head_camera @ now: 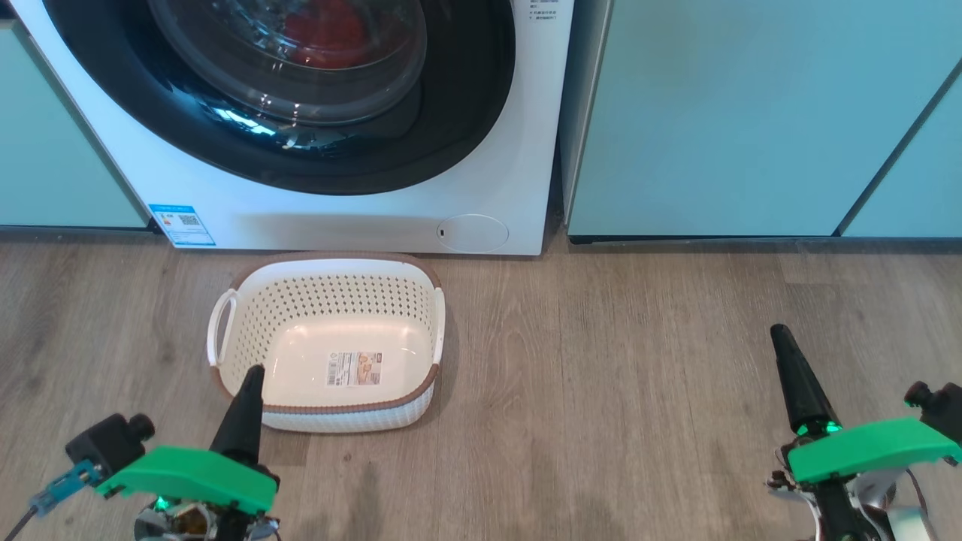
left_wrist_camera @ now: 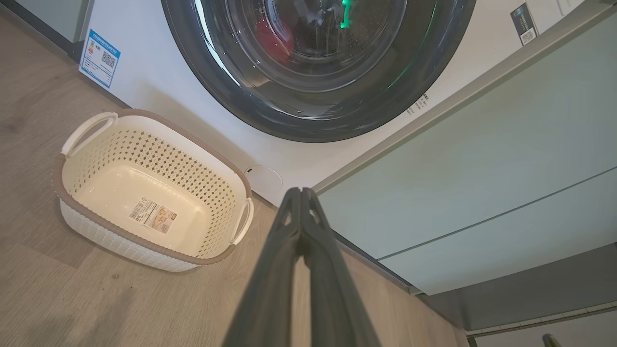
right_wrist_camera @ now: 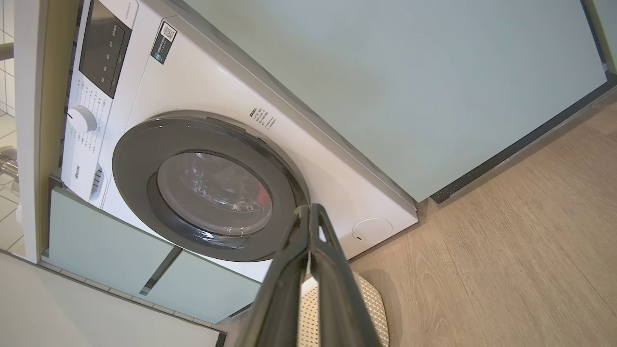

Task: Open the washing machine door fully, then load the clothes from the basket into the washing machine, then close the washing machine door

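At twelve o'clock from the left pincer (head_camera: 254, 373), the nearer one, stood the washing machine door (head_camera: 285, 83), apparently shut, clothes (head_camera: 327, 34) red behind its glass; from the right pincer (head_camera: 779, 331) it lay at ten o'clock; both pincers together, empty; basket (head_camera: 331, 258) bare.

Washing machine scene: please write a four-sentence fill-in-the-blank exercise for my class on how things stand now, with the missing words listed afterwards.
1. The washing machine door is ____, not open.
2. The basket on the floor is ____.
3. The clothes seen through the door's glass are ____ in colour.
4. The left gripper and the right gripper are both shut and hold ____.

Missing words: shut; empty; red; nothing.
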